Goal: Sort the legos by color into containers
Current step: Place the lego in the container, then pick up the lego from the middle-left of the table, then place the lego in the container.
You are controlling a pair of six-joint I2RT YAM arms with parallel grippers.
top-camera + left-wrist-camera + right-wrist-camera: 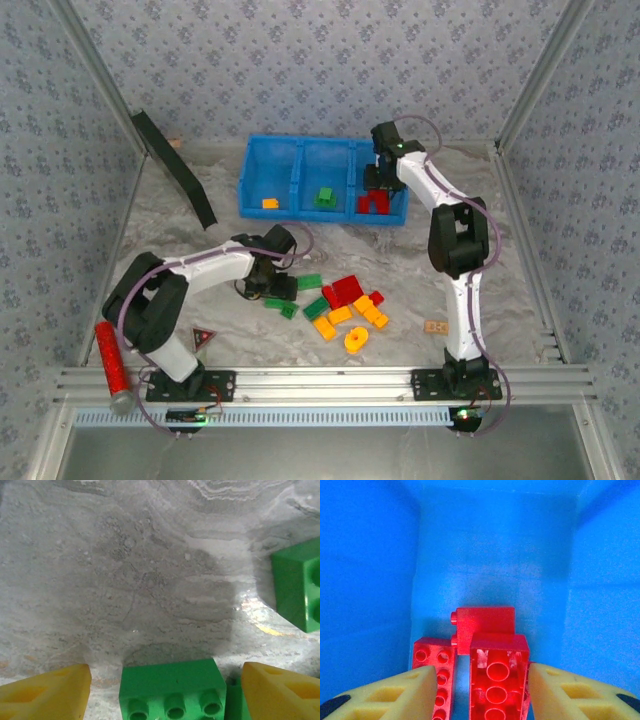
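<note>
Black board (175, 165) leans at 10 o'clock; red-black triangle (204, 337) at 7; tan tile (436, 326) at 4. Tabletop (480, 220) marbled grey-white, patterned walls around.

Blue bin (248, 175) at 12 o'clock: orange brick (270, 203) left, green brick (324, 197) middle, red bricks (373, 203) right. Loose legos (345, 300) at centre, red, green, orange.

Left end effector (166, 669) open, straddling studded green brick (172, 682), gaps both sides. Right end effector (481, 669) in right compartment, jaws parted, upturned red brick (497, 680) between.
</note>
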